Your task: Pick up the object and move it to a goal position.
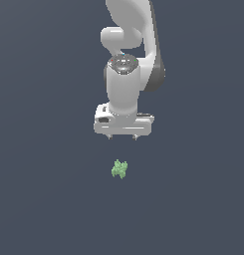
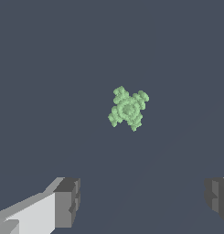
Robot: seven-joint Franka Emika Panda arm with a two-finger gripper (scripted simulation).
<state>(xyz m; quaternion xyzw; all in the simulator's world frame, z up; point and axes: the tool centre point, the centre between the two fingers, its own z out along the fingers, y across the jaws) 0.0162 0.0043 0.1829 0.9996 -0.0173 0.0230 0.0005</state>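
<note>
The object (image 1: 119,169) is a tiny pale green lumpy blob lying on the dark grey floor, much smaller than my white gripper. My gripper (image 1: 122,136) hangs on the arm above it, a little toward the back of the exterior view, and is apart from it. In the wrist view the object (image 2: 128,109) lies ahead of the gripper (image 2: 143,201), whose two grey fingertips (image 2: 67,203) stand wide apart with nothing between them. The gripper is open and empty.
The white arm (image 1: 131,60) rises from the gripper to the top of the exterior view. The floor (image 1: 44,199) is plain dark grey all around. No goal marker shows.
</note>
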